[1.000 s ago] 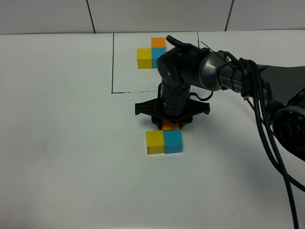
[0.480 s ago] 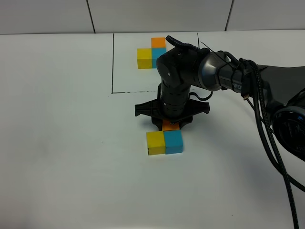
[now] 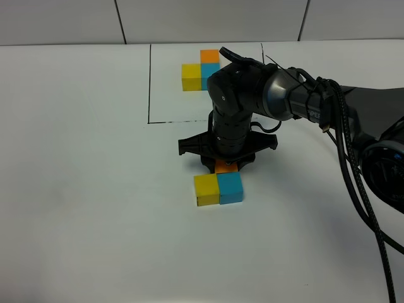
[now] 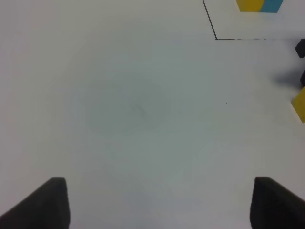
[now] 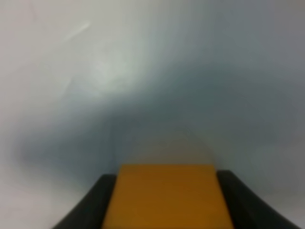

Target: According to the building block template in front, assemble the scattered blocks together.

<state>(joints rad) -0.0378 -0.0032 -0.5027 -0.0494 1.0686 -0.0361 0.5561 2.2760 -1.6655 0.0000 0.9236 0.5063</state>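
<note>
Nothing had shifted since a second earlier: we kept our right gripper [image 3: 226,165] clamped on the orange cube [image 3: 225,166], directly behind the blue cube [image 3: 230,187], yellow cube [image 3: 206,189] alongside. Our left gripper [image 4: 157,202] gaped, well off.

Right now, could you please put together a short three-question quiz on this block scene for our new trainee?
1. True or false: the right pincer is shut on the orange cube.
2. Which loose cube sits directly beside the sky-blue cube, touching it? A) the yellow cube B) a green cube C) a red cube
3. Fill in: the template trio lies inside a thin ____ drawn frame.

Key
1. True: the right wrist view shows the orange cube between the dark fingers.
2. A
3. black

The left pincer stands open over bare table.
</note>
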